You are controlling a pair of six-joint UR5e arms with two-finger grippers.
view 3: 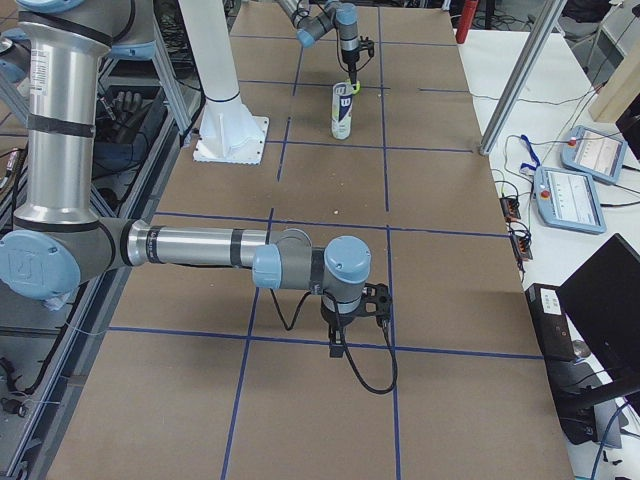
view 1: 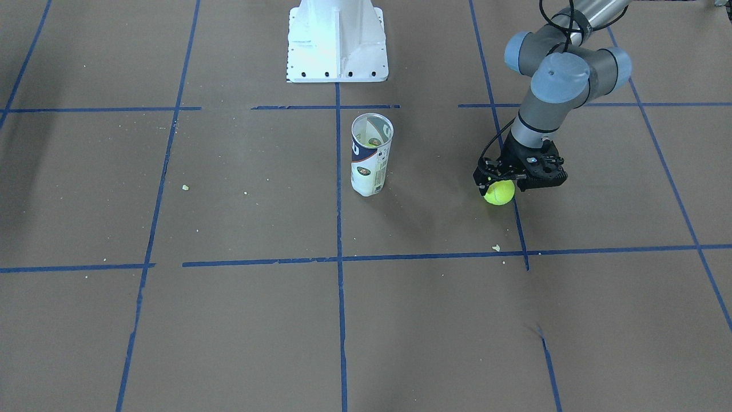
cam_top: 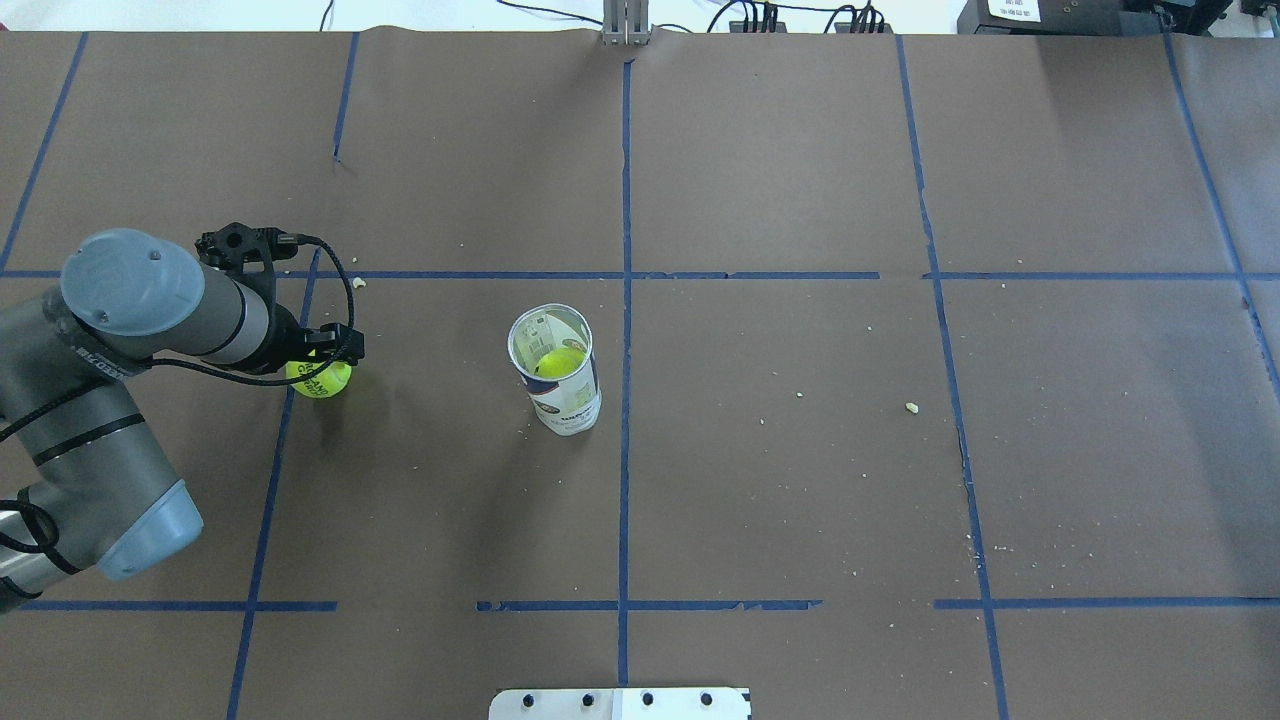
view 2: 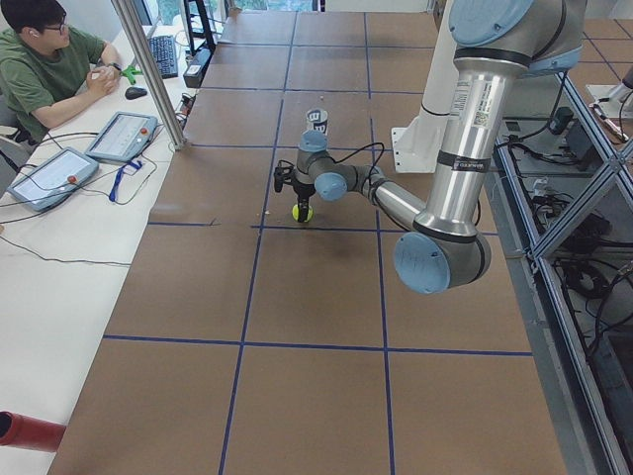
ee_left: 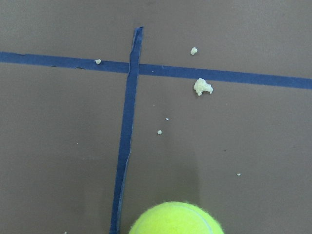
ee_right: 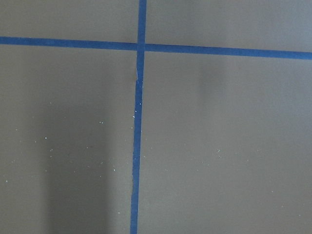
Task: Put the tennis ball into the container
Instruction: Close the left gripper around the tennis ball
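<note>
My left gripper (view 1: 501, 187) is open around the yellow-green tennis ball (view 1: 498, 193), which rests on the brown table. From overhead the ball (cam_top: 320, 379) shows its dark logo just under the gripper (cam_top: 325, 368). It also fills the bottom edge of the left wrist view (ee_left: 176, 220). The white and navy container (view 1: 371, 154) stands upright near the table's middle, well apart from the gripper. Looking down its open mouth (cam_top: 550, 340), another yellow ball lies inside. My right gripper (view 3: 345, 335) hovers over bare table far from both. It is open.
The white metal base (view 1: 337, 43) stands behind the can on the robot's side. Blue tape lines cross the brown table. Small pale crumbs (ee_left: 203, 87) lie scattered. A seated operator (view 2: 49, 69) and tablets are at a side desk beyond a metal post (view 2: 148, 74).
</note>
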